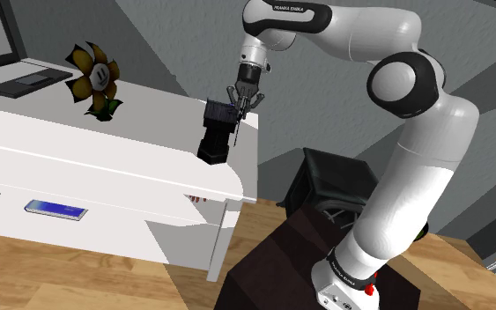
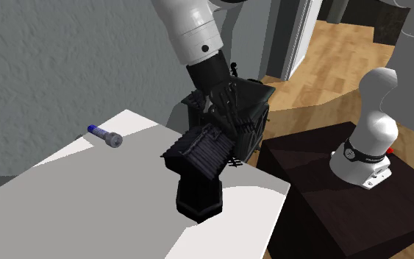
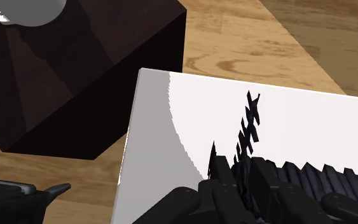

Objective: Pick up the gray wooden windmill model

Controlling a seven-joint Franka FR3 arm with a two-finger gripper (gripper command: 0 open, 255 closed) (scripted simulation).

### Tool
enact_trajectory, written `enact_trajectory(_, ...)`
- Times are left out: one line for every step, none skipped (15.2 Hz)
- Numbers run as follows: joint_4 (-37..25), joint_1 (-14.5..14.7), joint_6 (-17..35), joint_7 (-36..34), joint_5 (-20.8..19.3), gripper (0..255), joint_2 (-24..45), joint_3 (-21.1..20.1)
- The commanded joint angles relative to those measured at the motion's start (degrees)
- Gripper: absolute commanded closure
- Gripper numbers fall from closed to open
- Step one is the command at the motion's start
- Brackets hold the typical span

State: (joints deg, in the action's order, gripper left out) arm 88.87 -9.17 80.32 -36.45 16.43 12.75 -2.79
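My gripper [image 3: 239,168] sits on top of the dark windmill model [image 2: 198,165]. My fingers [image 3: 219,173] are pinched narrow on its lattice sail, which sticks up between them. The windmill's base rests on the white table [image 1: 105,145], by the edge nearest the stand [image 2: 330,217].

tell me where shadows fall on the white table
shoulder view: grey shade covers much of the white table top, with a bright strip along the front; second exterior view: grey shade covers most of the top, with a bright patch beside the dark windmill model; wrist view: a curved grey shadow band runs along the table's edge
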Motion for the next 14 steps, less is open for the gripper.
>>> enact_trajectory(0.0,0.0,0.0,0.0,0.0,255,0.0,0.0)
enact_trajectory(0.3,0.0,0.1,0.0,0.0,255,-0.1,0.0)
enact_trajectory(-0.5,0.0,-0.6,-0.2,0.0,255,-0.1,0.0)
enact_trajectory(-1.3,0.0,-1.3,-0.4,0.1,255,-0.1,0.0)
enact_trajectory(-2.1,0.0,-2.1,-0.6,0.1,255,0.0,0.0)
enact_trajectory(-3.0,-0.1,-2.9,-0.8,0.1,255,0.0,0.0)
enact_trajectory(-3.8,-0.1,-3.6,-1.0,0.2,255,0.1,0.0)
enact_trajectory(-4.7,-0.1,-4.4,-1.3,0.2,255,0.2,0.0)
enact_trajectory(-5.6,-0.2,-5.2,-1.5,0.3,255,0.3,0.0)
enact_trajectory(-6.5,-0.2,-5.9,-1.7,0.3,255,0.4,0.0)
enact_trajectory(-7.5,-0.2,-6.7,-1.9,0.4,255,0.5,0.0)
enact_trajectory(-8.4,-0.2,-7.5,-2.1,0.4,255,0.7,-0.1)
enact_trajectory(-9.4,-0.3,-8.3,-2.4,0.5,255,0.9,-0.1)
enact_trajectory(-10.5,-0.3,-9.1,-2.6,0.5,255,1.0,-0.1)
